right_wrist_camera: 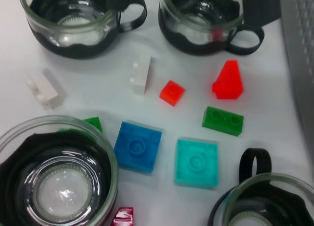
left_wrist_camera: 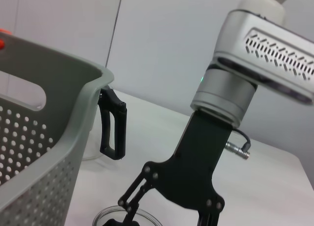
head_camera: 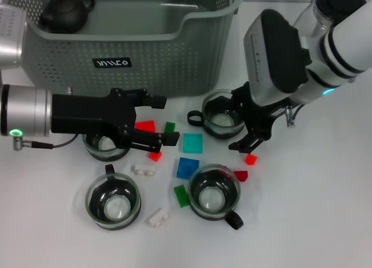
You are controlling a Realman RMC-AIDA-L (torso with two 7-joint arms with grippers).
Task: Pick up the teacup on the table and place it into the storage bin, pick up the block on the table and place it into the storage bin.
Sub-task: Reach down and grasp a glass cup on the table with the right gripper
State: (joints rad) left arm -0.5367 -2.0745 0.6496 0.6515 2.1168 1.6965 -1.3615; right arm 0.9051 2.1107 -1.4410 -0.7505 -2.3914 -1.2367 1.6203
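Beside the white table's scattered blocks, the right gripper (head_camera: 251, 141) hung with fingers apart over the glass teacup with a black base (head_camera: 222, 115), near the grey-green perforated storage bin (head_camera: 174, 59). Glass looked slippery and fragile; its rim seemed safest. The left gripper (head_camera: 154, 121), open, hovered opposite.

Colours across my white tabletop (head_camera: 325, 210)

I see a grey-green storage bin (head_camera: 174, 53) with perforated walls, a black label (head_camera: 112, 63) with white logo, a dark teapot (head_camera: 65, 13) inside; clear glass teacups (head_camera: 215, 193) with black bands; blocks in teal (head_camera: 192, 143), blue (head_camera: 187, 167), green (head_camera: 181, 195), red (head_camera: 250, 159), white (head_camera: 158, 217).
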